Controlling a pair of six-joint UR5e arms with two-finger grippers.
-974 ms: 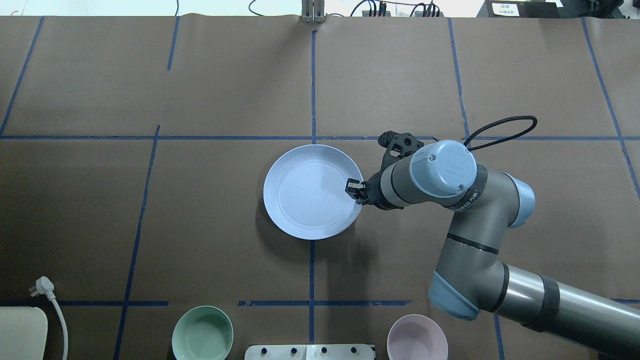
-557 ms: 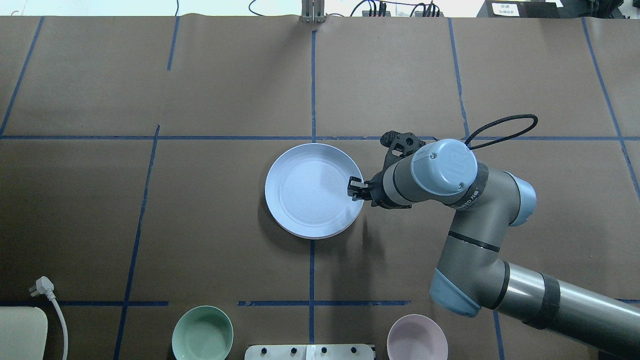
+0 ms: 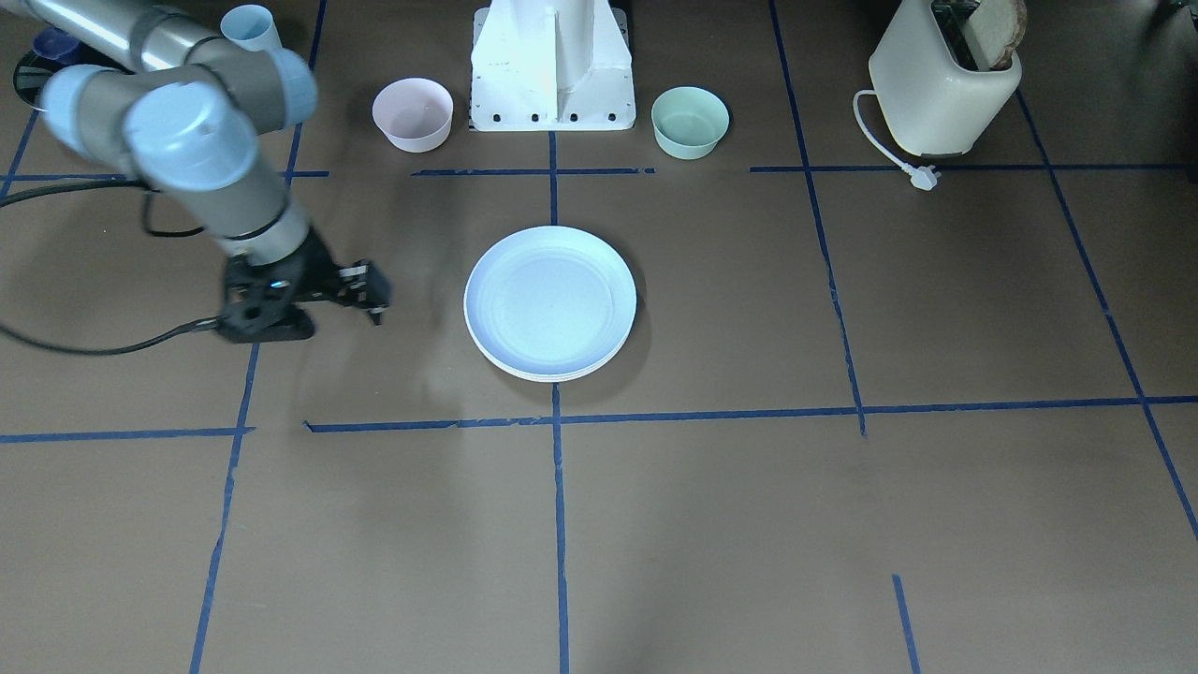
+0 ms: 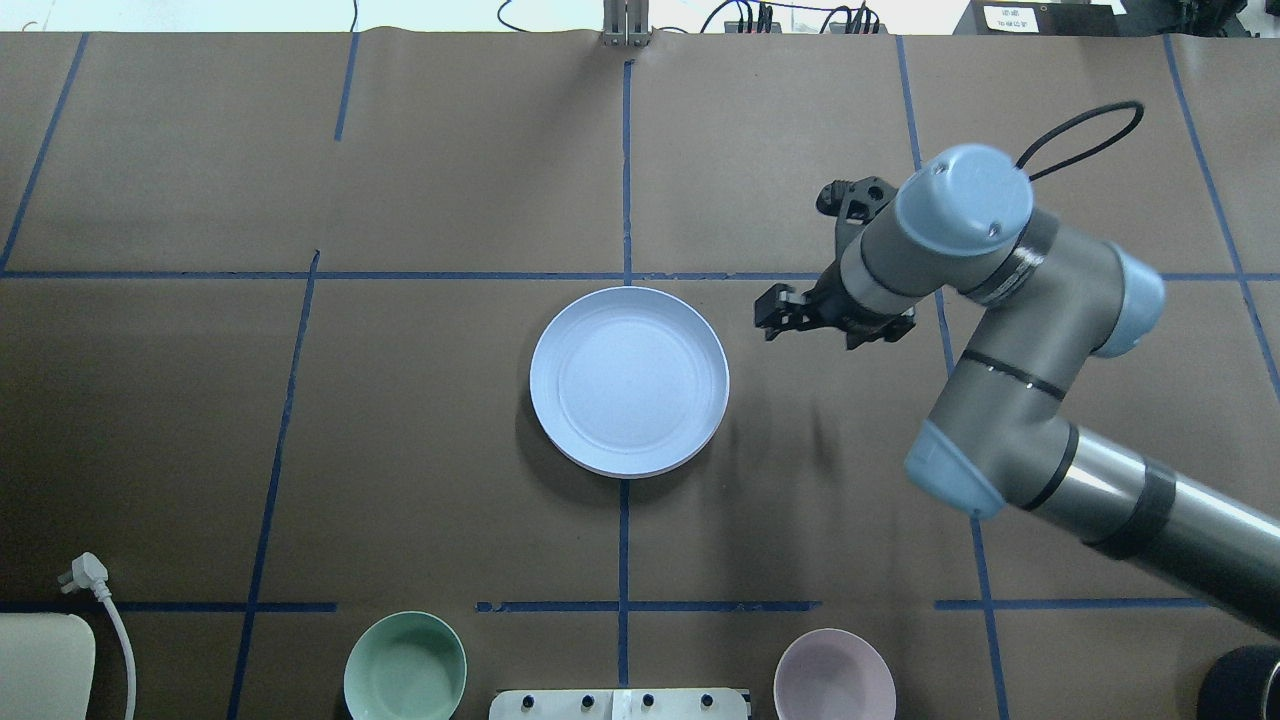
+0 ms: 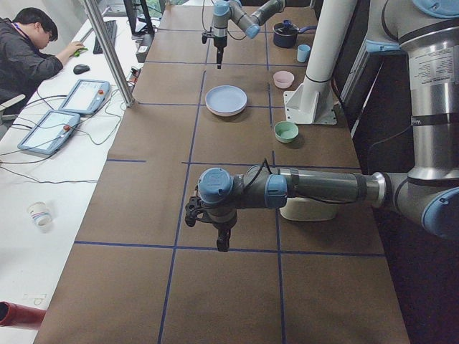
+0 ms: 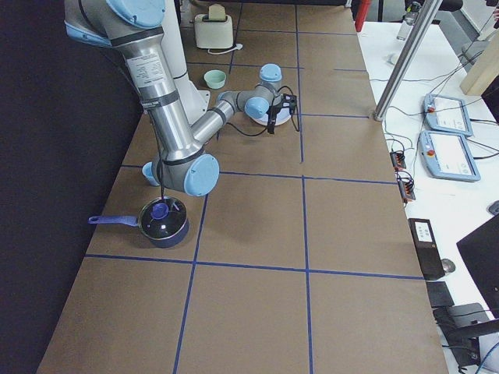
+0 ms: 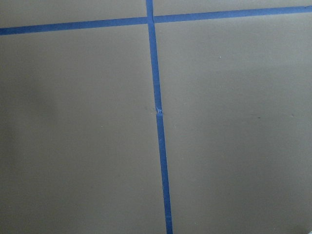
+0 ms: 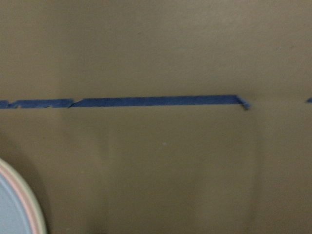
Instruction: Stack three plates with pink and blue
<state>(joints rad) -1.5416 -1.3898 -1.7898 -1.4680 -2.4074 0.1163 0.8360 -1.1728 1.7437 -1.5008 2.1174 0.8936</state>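
The left gripper hangs over bare table, well apart from the work, and its jaw state cannot be told. The plates sit stacked at centre, blue on top with pink and cream rims beneath, and the right gripper hovers beside them, empty, though how its jaws are set cannot be told. The stack appears done, so the sound move is to retreat high and outward, clear of the rim. The brown table, gridded with blue tape, carries a plug, a green bowl and a pink bowl; an operator sits alongside.
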